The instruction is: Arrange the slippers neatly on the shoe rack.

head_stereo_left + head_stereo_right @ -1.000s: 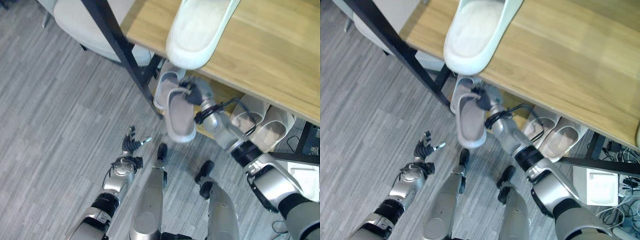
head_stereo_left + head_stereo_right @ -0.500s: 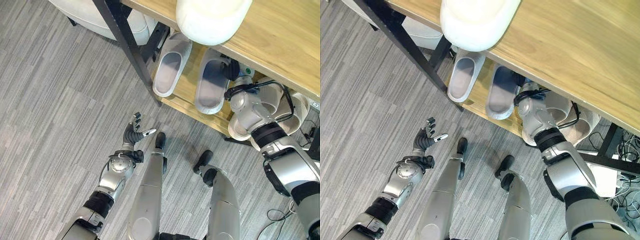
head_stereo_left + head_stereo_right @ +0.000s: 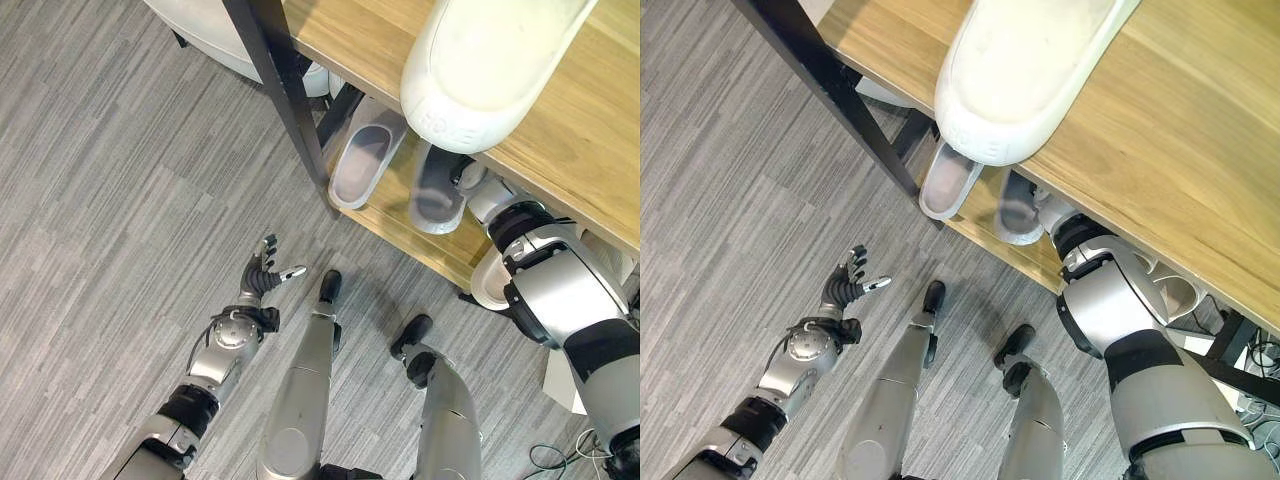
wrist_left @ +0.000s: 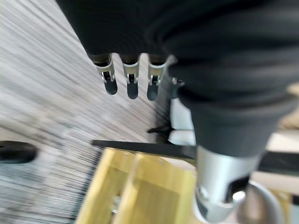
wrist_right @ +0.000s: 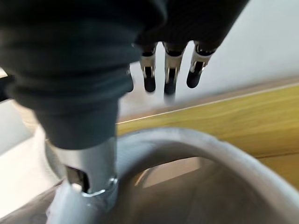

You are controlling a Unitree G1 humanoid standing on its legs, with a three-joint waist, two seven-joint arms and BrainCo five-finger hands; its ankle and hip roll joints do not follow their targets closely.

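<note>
Two grey slippers lie side by side on the rack's lower shelf (image 3: 400,228): the left one (image 3: 365,165) and the right one (image 3: 437,192). A white slipper (image 3: 490,60) rests on the wooden top shelf (image 3: 355,40). My right arm reaches under the top shelf, just right of the right grey slipper. In the right wrist view my right hand (image 5: 170,77) is open, its fingers straight above the grey slipper's strap (image 5: 205,154). My left hand (image 3: 262,283) hangs open over the floor, left of the rack.
The rack's black post (image 3: 285,90) stands at its left corner. More pale slippers (image 3: 1180,295) lie further right on the lower shelf, partly behind my right arm. A white rounded seat (image 3: 215,35) sits behind the rack. Grey plank floor (image 3: 120,200) stretches to the left.
A second ago my right hand held the grey slipper in the air. It now lies on the lower shelf beside the other one, and the hand has let go. The camera has shifted.
</note>
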